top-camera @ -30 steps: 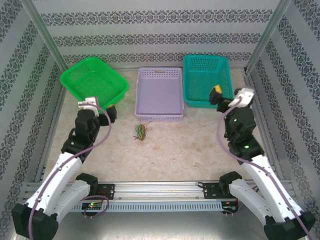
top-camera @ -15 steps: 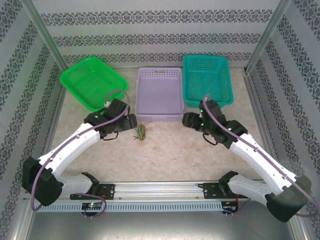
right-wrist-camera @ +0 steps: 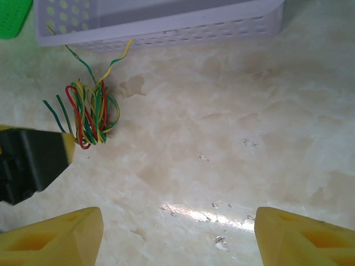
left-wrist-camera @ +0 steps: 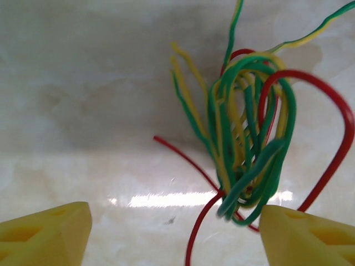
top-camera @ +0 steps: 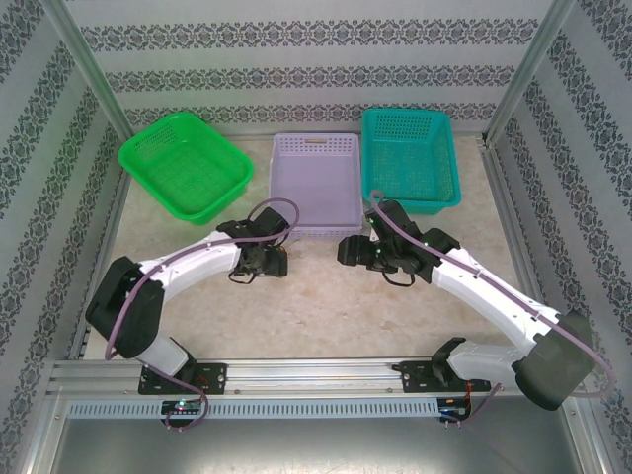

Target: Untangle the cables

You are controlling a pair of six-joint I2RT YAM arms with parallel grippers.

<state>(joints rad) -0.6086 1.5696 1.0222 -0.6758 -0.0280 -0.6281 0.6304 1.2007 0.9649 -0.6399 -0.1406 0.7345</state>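
My left hand [left-wrist-camera: 175,224] stands wide open, holding nothing. The cables [left-wrist-camera: 249,149] lie bunched on the surface [right-wrist-camera: 233,133] just ahead, between its fingers. My right hand [right-wrist-camera: 178,227] is open and empty too, with the cables well ahead, off to one side.

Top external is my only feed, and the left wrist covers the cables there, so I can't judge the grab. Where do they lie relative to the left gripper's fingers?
Observer: In the left wrist view the cables lie as one tangled bundle on the table, just ahead of the open left gripper and close to one finger.
Operator: Anything inside the gap?
Observer: One red strand runs down into it; the bundle's near end is about level with the fingertips.
Operator: And the right gripper?
Observer: The right gripper is open over bare table, with the bundle off to its side, near the lavender basket.
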